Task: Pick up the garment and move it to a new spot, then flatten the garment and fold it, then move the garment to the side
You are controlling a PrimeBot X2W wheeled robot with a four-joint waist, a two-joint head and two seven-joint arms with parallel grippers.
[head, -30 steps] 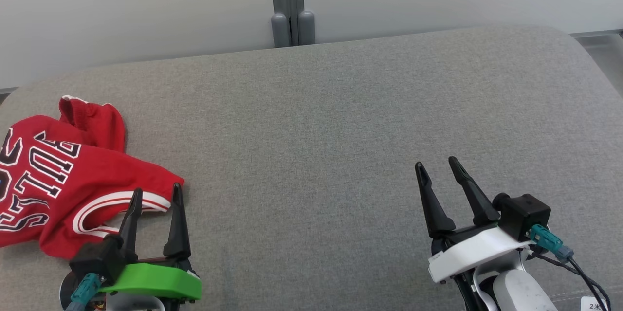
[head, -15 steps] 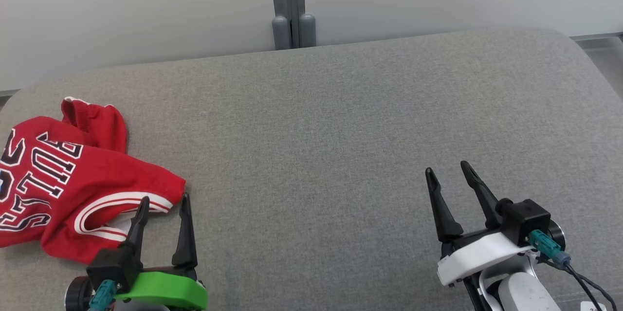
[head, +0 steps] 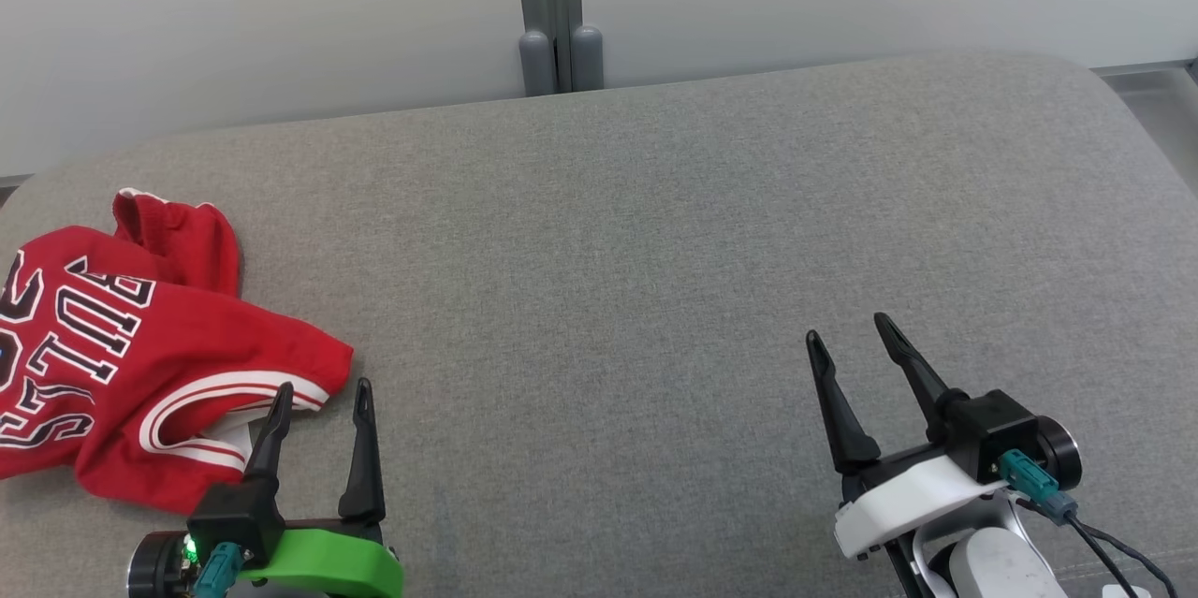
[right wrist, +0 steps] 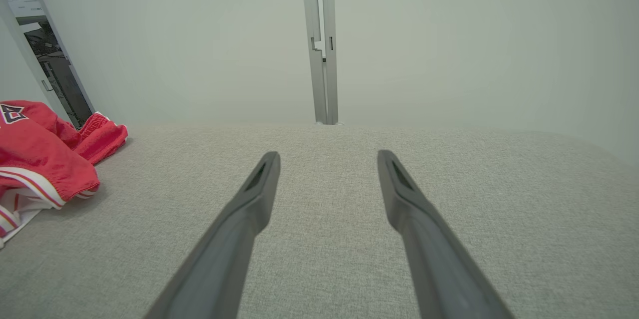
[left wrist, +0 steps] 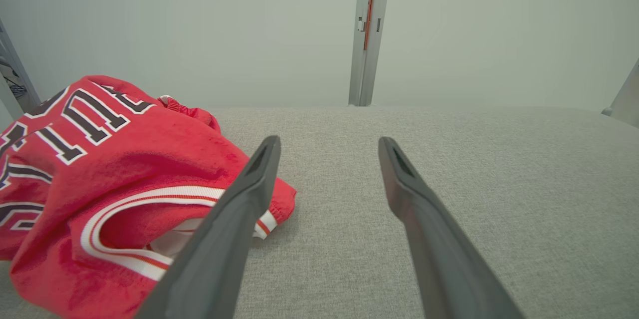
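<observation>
Notably, right wrist view catches a dark opening behind the jersey.

A big counter is wearing a soft grey cloth all over its top. Its far corners are curving round. A red shirt is lying right on the grey cloth, over at the left side and near the front. The shirt is sitting in a crumpled, bumpy heap, not flat. It is showing white stripes along one edge, and dark letters with white around them.
</observation>
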